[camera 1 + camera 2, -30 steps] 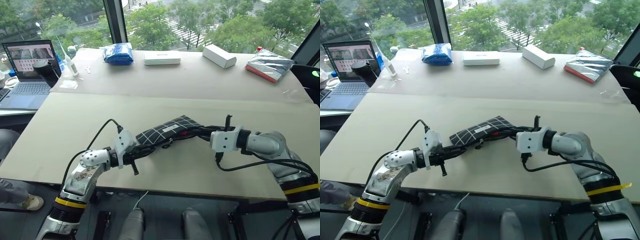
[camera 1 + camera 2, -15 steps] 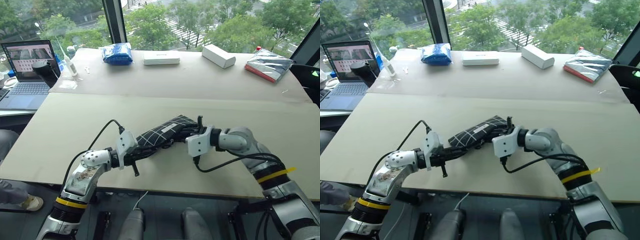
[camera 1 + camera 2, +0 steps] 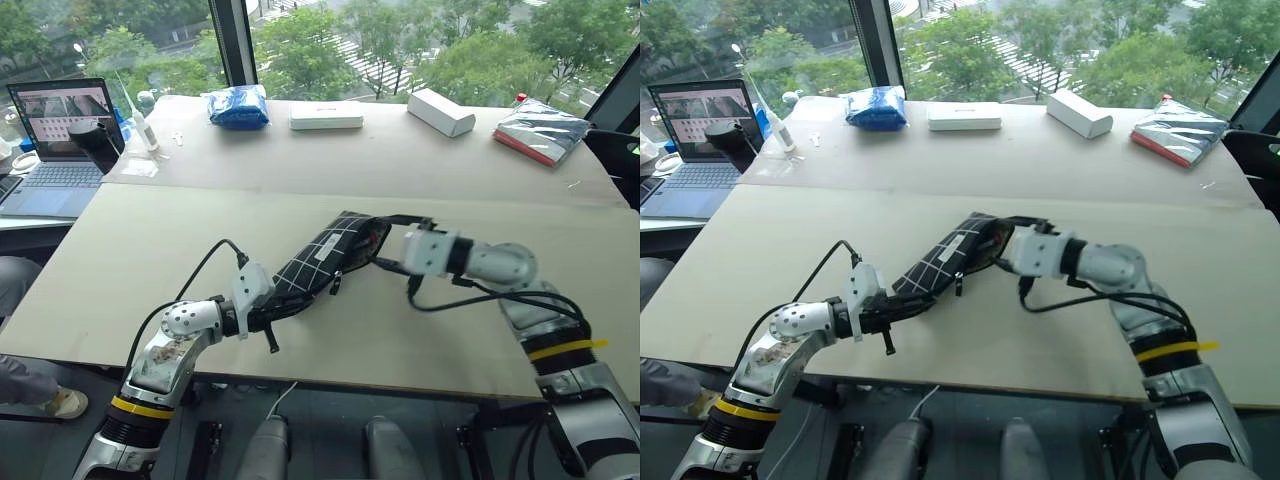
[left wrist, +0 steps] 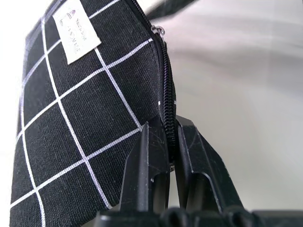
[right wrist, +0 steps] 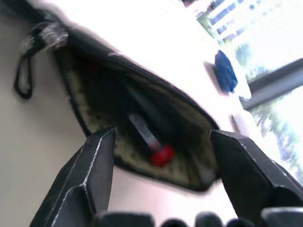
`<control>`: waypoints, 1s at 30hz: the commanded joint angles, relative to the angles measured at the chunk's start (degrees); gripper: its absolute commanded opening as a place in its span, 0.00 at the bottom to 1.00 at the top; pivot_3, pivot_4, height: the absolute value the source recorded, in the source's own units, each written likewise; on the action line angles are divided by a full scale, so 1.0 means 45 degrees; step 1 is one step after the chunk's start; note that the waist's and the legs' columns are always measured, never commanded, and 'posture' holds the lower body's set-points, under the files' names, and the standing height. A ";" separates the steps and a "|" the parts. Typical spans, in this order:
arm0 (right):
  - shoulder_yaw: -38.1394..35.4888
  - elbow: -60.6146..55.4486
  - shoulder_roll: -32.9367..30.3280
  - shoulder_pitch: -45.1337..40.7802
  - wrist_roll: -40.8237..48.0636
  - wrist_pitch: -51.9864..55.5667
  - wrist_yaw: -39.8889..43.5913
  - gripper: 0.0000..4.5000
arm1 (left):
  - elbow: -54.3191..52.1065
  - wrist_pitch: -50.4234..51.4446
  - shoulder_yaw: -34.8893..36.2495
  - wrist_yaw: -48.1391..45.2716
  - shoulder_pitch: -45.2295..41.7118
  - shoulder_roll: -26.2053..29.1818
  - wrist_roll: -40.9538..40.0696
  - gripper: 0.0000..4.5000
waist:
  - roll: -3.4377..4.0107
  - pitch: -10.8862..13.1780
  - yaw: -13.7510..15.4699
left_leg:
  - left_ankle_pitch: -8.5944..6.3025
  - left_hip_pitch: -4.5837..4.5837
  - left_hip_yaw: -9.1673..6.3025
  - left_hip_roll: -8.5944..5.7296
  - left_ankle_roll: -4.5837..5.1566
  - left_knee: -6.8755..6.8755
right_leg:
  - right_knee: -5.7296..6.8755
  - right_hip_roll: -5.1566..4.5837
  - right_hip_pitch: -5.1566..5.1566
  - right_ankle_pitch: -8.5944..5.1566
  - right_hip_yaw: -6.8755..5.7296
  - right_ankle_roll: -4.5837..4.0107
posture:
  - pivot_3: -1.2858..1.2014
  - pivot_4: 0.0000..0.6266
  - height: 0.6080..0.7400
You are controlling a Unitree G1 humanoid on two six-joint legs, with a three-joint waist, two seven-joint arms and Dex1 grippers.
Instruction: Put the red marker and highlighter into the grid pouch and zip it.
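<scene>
The grid pouch gapes blurred in the right wrist view: inside, the red marker shows its red cap and part of its barrel, the rest lost in shadow, and the highlighter cannot be made out there. In the left wrist view the pouch is cut off toward 12 and 6 o'clock, and the print on its white label is too small to read. The pull strap, toward 9 o'clock of the opening in the right wrist view, is smeared, as is the blue bundle.
</scene>
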 commanded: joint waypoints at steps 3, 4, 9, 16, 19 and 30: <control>-0.2549 -0.2848 -0.1605 0.1248 0.5746 0.6649 0.1862 0.77 | -0.0205 -0.0181 0.0053 -0.0075 -0.0105 -0.0061 -0.0113 0.00 | 0.0000 -0.0001 0.0002 | -0.0001 0.0005 -0.0001 0.0000 0.0001 0.0000 | 0.0000 0.0002 0.0001 -0.0001 -0.0002 0.0000 | 0.52 0.24 1.00; -0.2744 -0.3244 -0.1840 0.1752 0.6127 0.7116 0.2062 0.77 | -0.0191 -0.0178 0.0043 -0.0074 -0.0114 -0.0077 -0.0111 0.00 | 0.0000 0.0000 -0.0032 | -0.0002 0.0006 -0.0001 0.0000 0.0003 -0.0002 | 0.0001 0.0002 -0.0001 -0.0003 -0.0002 0.0004 | 0.52 0.24 1.00; -0.2260 -0.5112 -0.1386 0.3811 0.6466 0.8233 0.1261 0.77 | -0.0059 -0.0218 -0.0018 -0.0068 -0.0172 -0.0163 -0.0059 0.00 | -0.0003 -0.0002 -0.0050 | -0.0004 0.0002 0.0002 0.0001 0.0007 0.0000 | -0.0001 0.0002 -0.0003 -0.0034 -0.0003 0.0056 | 0.52 0.24 1.00; -0.0221 -0.4602 0.1846 0.3190 0.3818 0.7976 -0.2406 0.77 | -0.0080 -0.0219 -0.0060 -0.0082 -0.0127 -0.0210 -0.0033 0.00 | -0.0006 -0.0004 -0.0040 | -0.0002 0.0003 0.0003 0.0003 0.0003 0.0012 | 0.0010 0.0007 -0.0011 -0.0054 -0.0002 0.0094 | 0.52 0.24 1.00; 0.0297 -0.4282 0.2468 0.2777 0.3196 0.7909 -0.2731 0.77 | -0.0085 -0.0227 -0.0062 -0.0079 -0.0134 -0.0209 -0.0017 0.00 | -0.0005 -0.0004 -0.0003 | -0.0001 0.0002 0.0003 0.0002 0.0000 0.0013 | 0.0009 0.0007 -0.0012 -0.0050 -0.0002 0.0097 | 0.52 0.24 1.00; 0.1105 -0.4312 0.3610 0.2231 0.3368 0.8616 -0.2512 0.77 | -0.0094 -0.0309 -0.0054 0.0048 -0.0114 -0.0265 0.0071 0.00 | -0.0005 -0.0004 -0.0031 | -0.0001 0.0003 0.0000 0.0003 0.0001 0.0006 | 0.0007 0.0008 -0.0012 -0.0050 -0.0002 0.0096 | 0.52 0.24 1.00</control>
